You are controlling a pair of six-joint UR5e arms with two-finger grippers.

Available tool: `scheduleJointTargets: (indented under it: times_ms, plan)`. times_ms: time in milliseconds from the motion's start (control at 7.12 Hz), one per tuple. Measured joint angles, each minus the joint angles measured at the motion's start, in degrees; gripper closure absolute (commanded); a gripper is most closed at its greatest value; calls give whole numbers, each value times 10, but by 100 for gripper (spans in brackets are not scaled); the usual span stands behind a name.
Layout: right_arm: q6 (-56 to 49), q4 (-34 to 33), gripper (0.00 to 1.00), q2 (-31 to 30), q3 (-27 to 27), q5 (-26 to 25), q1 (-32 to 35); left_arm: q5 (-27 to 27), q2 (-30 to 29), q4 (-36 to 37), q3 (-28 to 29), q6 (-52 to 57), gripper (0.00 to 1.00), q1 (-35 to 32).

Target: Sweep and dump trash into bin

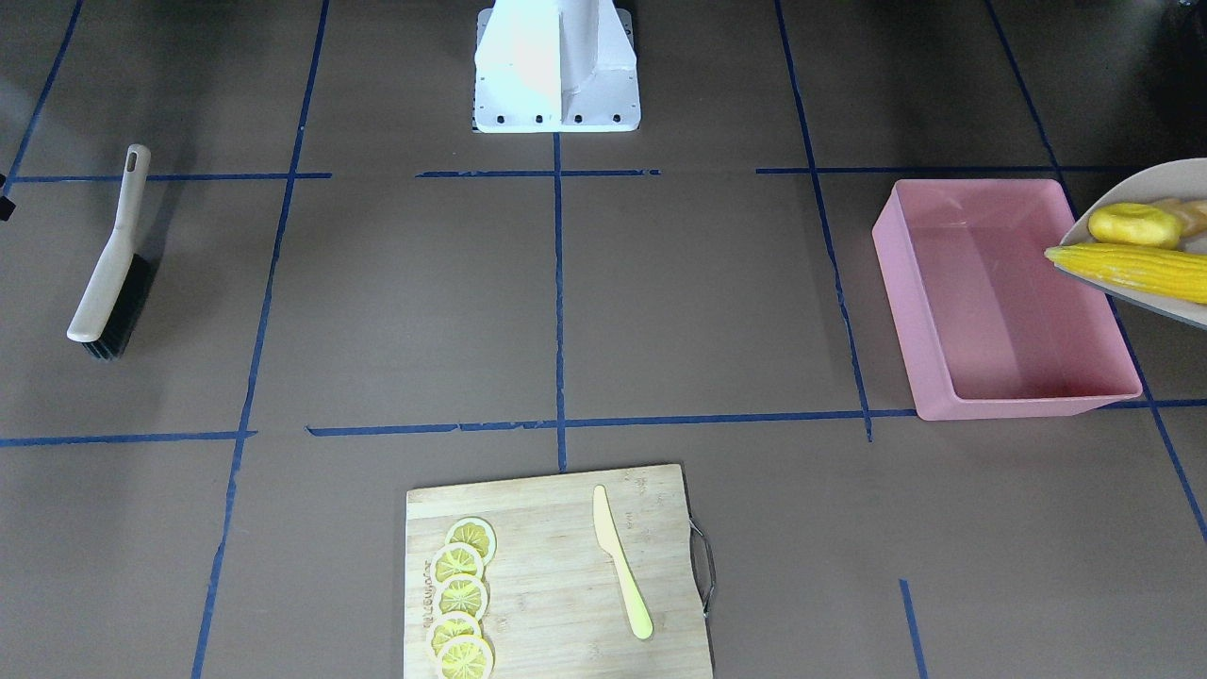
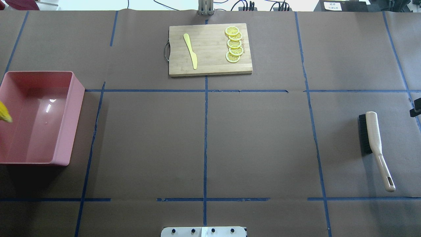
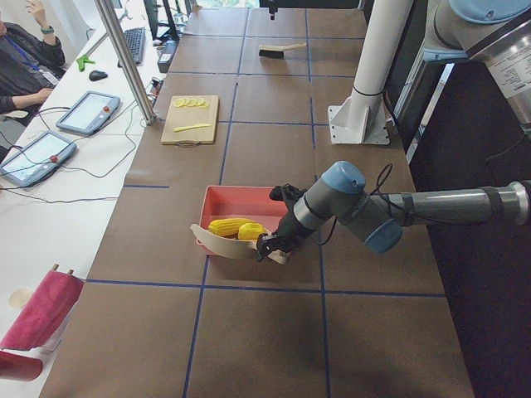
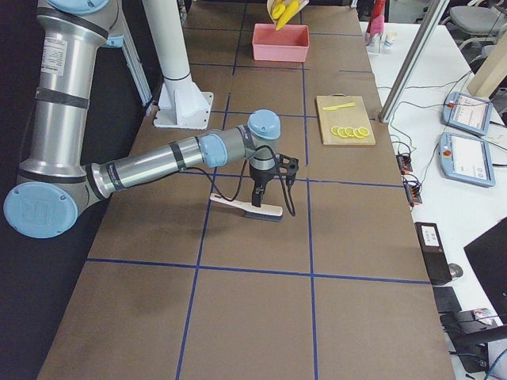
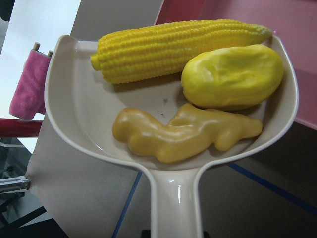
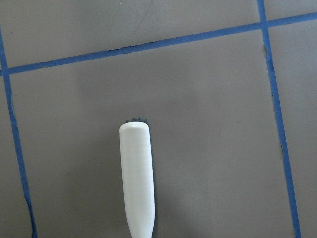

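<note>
Where knobbly ginger (image 5: 183,131) lies, smooth dustpan (image 5: 74,114), ribbed corn (image 5: 178,47)

Robotics lab, definitely not anybody's kitchen.

Two chunky silver-and-blue robot arms, the left arm (image 3: 440,206) and the right arm (image 4: 150,170), reach over a long table (image 2: 263,148) that's smooth and grey-brown on top and marked into squares with blue tape (image 2: 206,131), with a white pedestal (image 1: 556,66) bolted down on it. Right alongside runs a white bench (image 3: 33,224) with two touchscreen pendants (image 4: 466,108), loose cables (image 4: 405,170), a keyboard (image 3: 133,46) and a mouse (image 3: 98,75). A person (image 3: 25,58) sits at that bench, and a metal post (image 3: 124,58) stands at the table's edge.
</note>
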Motion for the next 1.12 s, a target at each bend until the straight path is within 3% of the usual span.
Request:
scheduleJointTargets:
  times_ms: [421,1123]
  plan:
    - [-2,6,0,1,-1,-2,9,13,-3,69,-54,21,99,4]
    - [-2,7,0,1,-2,-5,16,29,-11,91,-73,41,99,3]
